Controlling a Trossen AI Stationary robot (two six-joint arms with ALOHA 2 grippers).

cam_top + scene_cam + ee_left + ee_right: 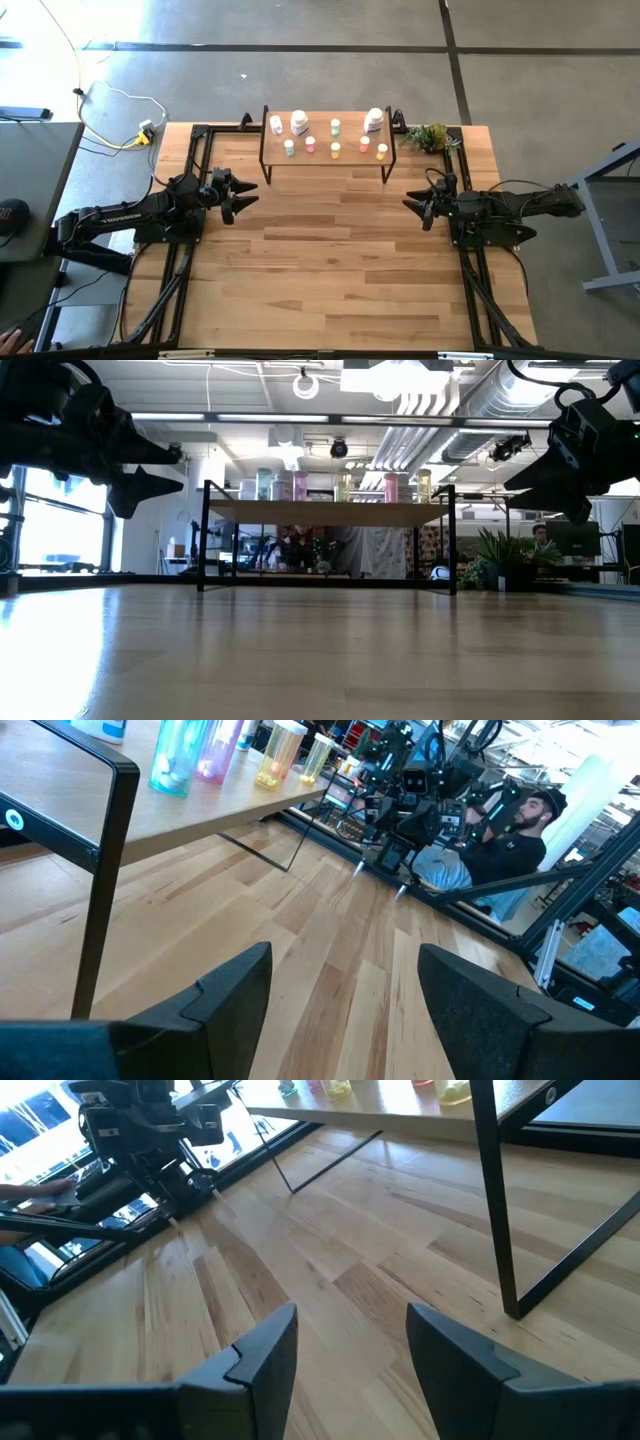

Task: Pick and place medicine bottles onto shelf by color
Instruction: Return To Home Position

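The shelf (325, 155), a low stand with a light wooden top on thin black legs, stands on its legs at the table's far edge. Several medicine bottles stand on its top: larger white ones (299, 122) at the back, small green (289, 147), pink (310, 145) and yellow-orange (381, 151) ones in front; the low view shows them in a row (340, 487). My left gripper (240, 195) hovers open above the table's left side, apart from the shelf. My right gripper (415, 203) hovers open at the right side, with nothing between its fingers.
A small green plant (428, 137) stands at the table's far right corner beside the shelf. Black frame rails (180, 270) run along both sides of the table. Bare wooden tabletop (330, 270) lies between the arms. A person (500, 830) sits beyond the table's right side.
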